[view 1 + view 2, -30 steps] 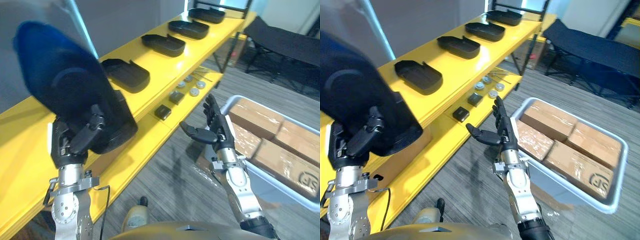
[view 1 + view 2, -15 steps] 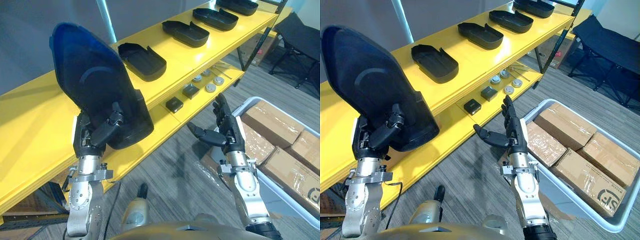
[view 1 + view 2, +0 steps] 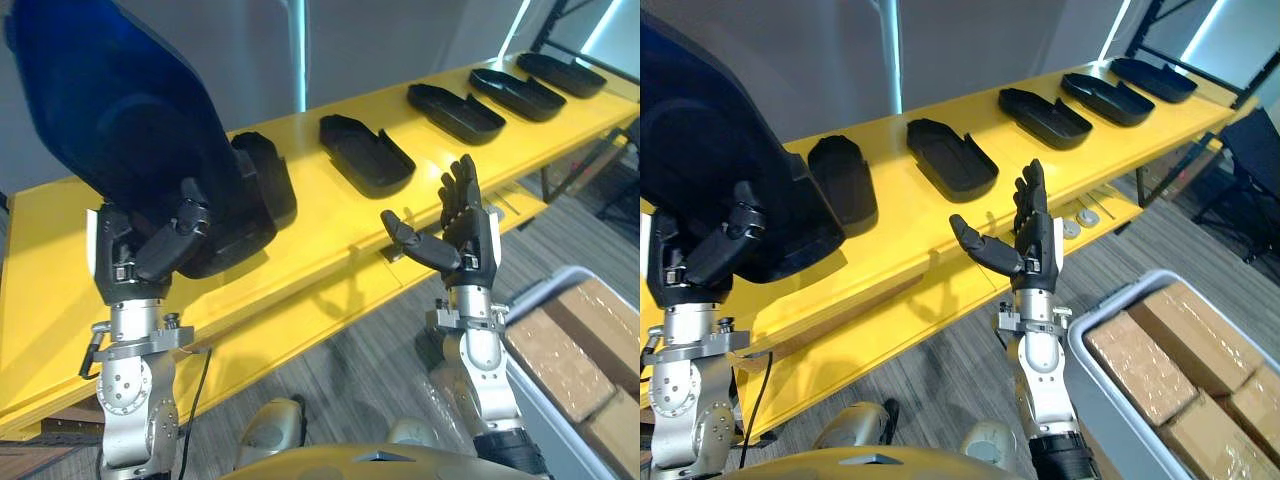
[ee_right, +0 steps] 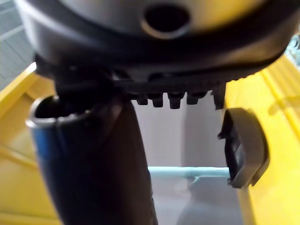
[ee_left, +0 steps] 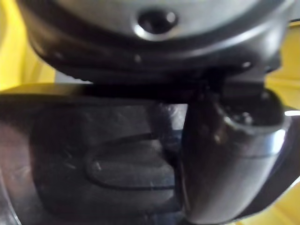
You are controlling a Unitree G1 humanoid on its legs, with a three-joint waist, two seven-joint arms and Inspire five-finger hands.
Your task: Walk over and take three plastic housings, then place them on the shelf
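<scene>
Yellow shelf (image 3: 310, 230) lay squarer and closer than a second earlier, the view having swung. Left hand (image 3: 135, 270) stayed clamped on the plastic housing (image 3: 110, 110), raised over the shelf's front edge; right hand (image 3: 470, 250) hung splayed before the shelf. Placing looked near.

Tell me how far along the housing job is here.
Done: five black housings already lie in a row on the yellow shelf; which of them the robot put there cannot be told. In hand: the left hand grips another housing, held up and not yet on the shelf. The right hand is open and empty. Left: setting the held housing down.
</scene>
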